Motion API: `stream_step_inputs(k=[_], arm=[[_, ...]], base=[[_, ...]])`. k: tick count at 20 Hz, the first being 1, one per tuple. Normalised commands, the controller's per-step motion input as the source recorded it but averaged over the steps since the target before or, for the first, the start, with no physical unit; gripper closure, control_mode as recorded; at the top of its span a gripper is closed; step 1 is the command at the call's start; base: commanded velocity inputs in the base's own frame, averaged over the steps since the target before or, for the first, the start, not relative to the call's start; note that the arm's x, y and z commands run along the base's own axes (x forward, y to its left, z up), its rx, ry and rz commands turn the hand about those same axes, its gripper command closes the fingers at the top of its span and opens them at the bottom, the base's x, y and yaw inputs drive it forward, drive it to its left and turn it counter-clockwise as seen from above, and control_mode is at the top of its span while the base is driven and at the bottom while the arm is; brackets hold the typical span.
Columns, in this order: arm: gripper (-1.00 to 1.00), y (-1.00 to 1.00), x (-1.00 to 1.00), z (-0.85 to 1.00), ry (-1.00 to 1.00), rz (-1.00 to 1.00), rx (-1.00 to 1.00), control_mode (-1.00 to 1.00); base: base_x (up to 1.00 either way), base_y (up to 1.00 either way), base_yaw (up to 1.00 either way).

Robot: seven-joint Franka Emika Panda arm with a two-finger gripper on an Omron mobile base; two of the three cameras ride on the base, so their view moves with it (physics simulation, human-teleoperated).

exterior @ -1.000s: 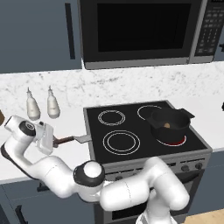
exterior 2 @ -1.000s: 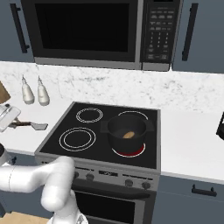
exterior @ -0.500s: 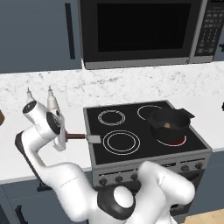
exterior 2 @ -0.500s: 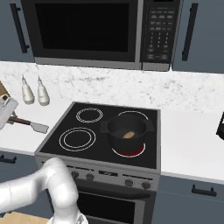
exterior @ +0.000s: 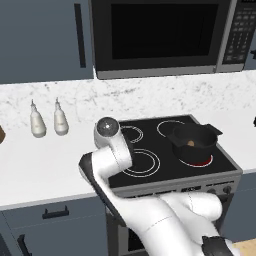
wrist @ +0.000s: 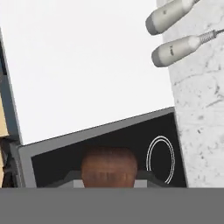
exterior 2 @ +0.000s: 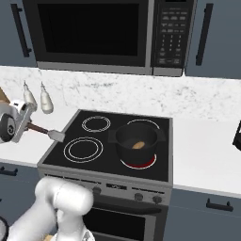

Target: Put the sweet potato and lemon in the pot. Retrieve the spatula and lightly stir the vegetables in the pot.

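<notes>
Gripper: in the right base view the gripper is hanging at the far left, over the counter beside the stove, and is carrying the spatula; its fingers are closing around the reddish-brown handle, so it is clamped narrow on it.
Spatula: its long axis is running from the hand toward 4 o'clock, the grey blade leading and sitting just over the stove's left edge. In the hand view the handle's butt is showing end-on at 6 o'clock, between the fingertips.
Shakers: two pale shakers are standing at the backsplash, at 1 o'clock from the gripper.
Stove: the stove is lying between hand and target, with its two left rings bare.
Pot: the pot is sitting on the front right burner, which is glowing red beneath it; from the gripper it is lying at about 3 o'clock, well apart. An orange-brown piece, likely the sweet potato, is resting inside. The lemon cannot be made out in the pot.
Coming move: judging from this, the blade is already pointing roughly potward, so a carry across the left rings, then a dip over the near rim, looks called for.
</notes>
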Motion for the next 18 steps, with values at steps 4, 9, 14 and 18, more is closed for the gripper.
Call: stream_step_inputs(k=[4,9,14,18], arm=[[1.00,-0.95,-0.01,0.99,-0.11,-0.33,0.58,-1.00],[1.00,-0.83,0.00,1.00,-0.03,-0.41,0.61,-1.00],[1.00,-0.83,-0.06,0.78,0.00,-0.47,0.63,-1.00],[1.00,-0.87,-0.06,0.44,0.00,-0.51,0.58,-1.00]], base=[[0.00,0.00,0.00],[0.00,0.00,0.00],[0.00,0.00,0.00],[0.00,0.00,0.00]])
